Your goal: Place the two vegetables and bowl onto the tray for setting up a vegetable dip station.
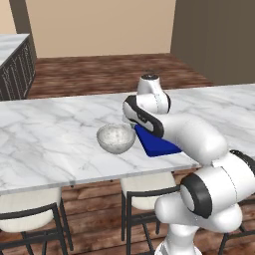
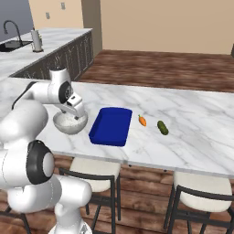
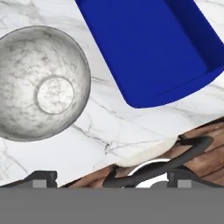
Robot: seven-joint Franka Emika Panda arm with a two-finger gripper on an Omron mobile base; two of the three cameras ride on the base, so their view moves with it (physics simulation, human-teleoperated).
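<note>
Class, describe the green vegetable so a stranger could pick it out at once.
Find the long marble counter and the blue tray on it. Beyond the tray's far side from the bowl lie two small pieces; the green vegetable is the outer, dark one, past the orange carrot.

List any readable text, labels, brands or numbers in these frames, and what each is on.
None: no text, label, brand or number can be read in any view.
The bowl, the tray, the carrot, the green vegetable and the marble counter are all unmarked.
</note>
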